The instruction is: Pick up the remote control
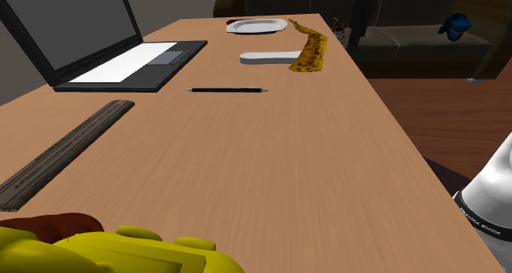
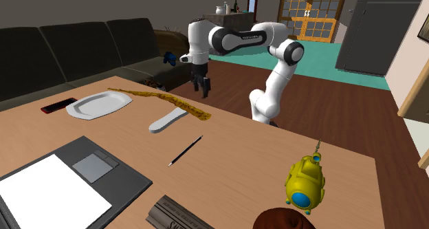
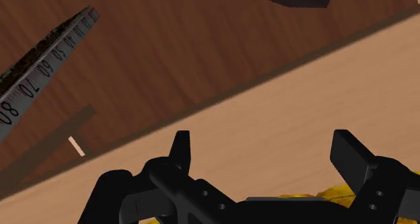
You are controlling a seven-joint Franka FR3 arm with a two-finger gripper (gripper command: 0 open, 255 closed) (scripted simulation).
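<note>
In the second exterior view, the nearest things on the table (image 2: pixel 240 159) are a laptop (image 2: pixel 62 186), a dark ruler (image 2: pixel 182 217) and a yellow toy (image 2: pixel 307 183). Farther in lies a pen (image 2: pixel 185 151), then a flat white piece (image 2: pixel 168 120), a long yellow-brown strip (image 2: pixel 161 100) and a white plate (image 2: pixel 98 105).

The remote control (image 2: pixel 58 106) is the flat white piece. It lies flat on the table, between the strip and the pen.

The arm's black fingers (image 2: pixel 204 89) hang pointing down by the same far edge, near the strip's middle stretch. In the wrist view the fingers (image 3: pixel 180 152) stand spread with nothing between them, the table's edge passing below.

The coming move turns on one relation. In the second exterior view, the remote lies a short way from the fingers at about 7 to 8 o'clock, just on the near side of the strip. Its long axis runs roughly along the 8-to-2 line, across the table's edge line by the arm. By my judgement the hand must travel that way in over the table, across the strip, turn so the fingers close across the remote's narrow width, and then descend.
</note>
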